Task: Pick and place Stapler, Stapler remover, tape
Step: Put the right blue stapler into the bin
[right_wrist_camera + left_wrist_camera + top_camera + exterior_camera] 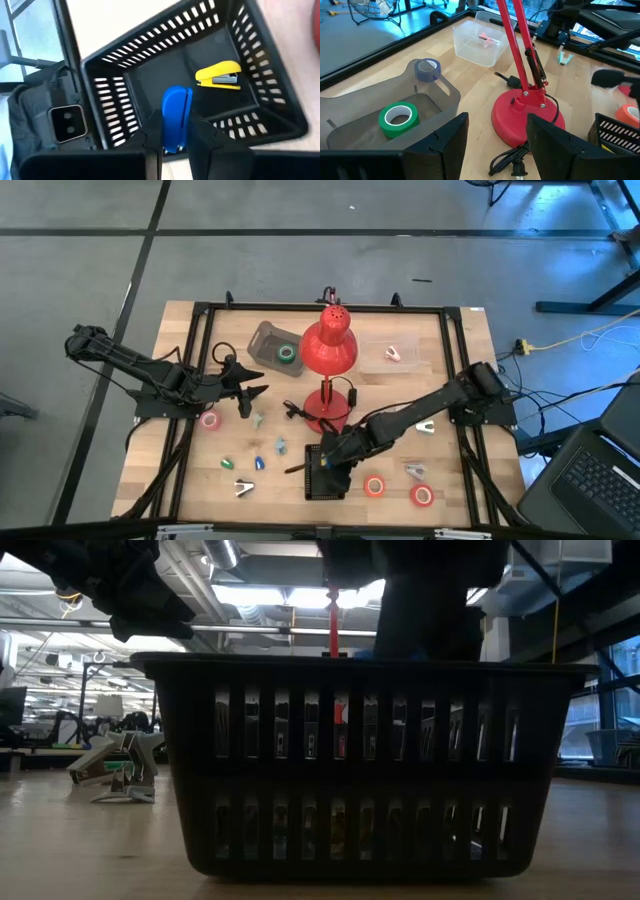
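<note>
My right gripper (326,459) hangs over the black slotted basket (325,477) near the table's front edge, shut on a blue stapler (176,115). A yellow stapler (220,75) lies on the basket's floor. My left gripper (497,145) stands open at the left, above the table, facing the red lamp's base (527,112). A green tape roll (397,119) lies flat in a grey tray (268,340). Pink (209,420), orange (374,486) and red (421,496) tape rolls lie flat on the table. Staple removers (244,489) (427,425) (415,471) lie loose. My right gripper pinches the blue stapler by its two sides (175,132) between its two fingers. The fingers slant down from above and lie along the stapler, whose free end sticks out past the fingertips. It hangs clear over the basket's inside.
The red desk lamp (328,345) stands mid-table, its cord (507,160) trailing by the base. A clear box (392,355) sits at the far right. Small green (228,464) and blue (260,463) staplers and teal (281,445) staple removers lie on the left half. A blue tape roll (427,69) sits at the grey tray's rim.
</note>
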`<state>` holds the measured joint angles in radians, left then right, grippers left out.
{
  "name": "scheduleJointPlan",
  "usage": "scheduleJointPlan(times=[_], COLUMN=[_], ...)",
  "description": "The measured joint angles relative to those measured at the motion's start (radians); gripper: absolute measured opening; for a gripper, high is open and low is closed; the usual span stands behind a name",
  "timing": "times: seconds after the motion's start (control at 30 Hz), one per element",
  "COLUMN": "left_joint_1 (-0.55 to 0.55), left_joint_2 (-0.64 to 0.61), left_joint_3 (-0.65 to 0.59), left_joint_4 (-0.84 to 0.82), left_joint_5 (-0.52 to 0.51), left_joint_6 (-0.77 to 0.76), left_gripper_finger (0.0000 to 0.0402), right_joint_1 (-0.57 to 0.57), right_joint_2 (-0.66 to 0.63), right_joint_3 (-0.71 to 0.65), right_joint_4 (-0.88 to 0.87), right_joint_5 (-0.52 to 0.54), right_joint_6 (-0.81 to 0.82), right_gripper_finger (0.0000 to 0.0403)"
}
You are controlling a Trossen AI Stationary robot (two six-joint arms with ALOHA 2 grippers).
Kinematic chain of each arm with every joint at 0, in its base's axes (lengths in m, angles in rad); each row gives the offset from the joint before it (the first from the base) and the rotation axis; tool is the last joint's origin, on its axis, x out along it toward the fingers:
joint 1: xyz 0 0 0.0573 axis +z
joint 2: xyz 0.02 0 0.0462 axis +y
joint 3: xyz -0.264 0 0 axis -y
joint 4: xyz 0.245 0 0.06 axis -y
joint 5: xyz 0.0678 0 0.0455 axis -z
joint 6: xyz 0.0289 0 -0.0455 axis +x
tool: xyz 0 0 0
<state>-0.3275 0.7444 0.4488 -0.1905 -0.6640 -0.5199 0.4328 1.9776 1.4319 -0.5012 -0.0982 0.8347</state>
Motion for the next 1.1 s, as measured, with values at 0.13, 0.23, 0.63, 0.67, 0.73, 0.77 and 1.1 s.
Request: scheduleJointPlan(times=[0.13,0.23,0.63,0.67,0.73,0.77,1.1], left_joint_1=[0.000,0.000,0.000,0.000,0.000,0.000,0.000], left_joint_2=[0.000,0.000,0.000,0.000,0.000,0.000,0.000], left_joint_3=[0.000,0.000,0.000,0.000,0.000,0.000,0.000], left_joint_4=[0.000,0.000,0.000,0.000,0.000,0.000,0.000], left_joint_5=[0.000,0.000,0.001,0.001,0.001,0.001,0.001], left_joint_6=[0.000,0.000,0.000,0.000,0.000,0.000,0.001], left_gripper_finger=[0.0189,0.0191,0.0191,0.0191,0.0190,0.0190,0.0190], right_joint_1=[0.000,0.000,0.002,0.002,0.002,0.002,0.002], right_joint_2=[0.032,0.041,0.049,0.051,0.051,0.051,0.051], right_joint_3=[0.000,0.000,-0.001,-0.001,-0.001,-0.001,-0.001], right_joint_4=[0.022,0.030,0.038,0.038,0.037,0.038,0.041], right_joint_5=[-0.008,-0.007,-0.010,-0.013,-0.015,-0.017,-0.027], right_joint_6=[0.039,0.048,0.081,0.081,0.080,0.079,0.077], right_gripper_finger=[0.0051,0.0051,0.0051,0.0051,0.0058,0.0070,0.0218])
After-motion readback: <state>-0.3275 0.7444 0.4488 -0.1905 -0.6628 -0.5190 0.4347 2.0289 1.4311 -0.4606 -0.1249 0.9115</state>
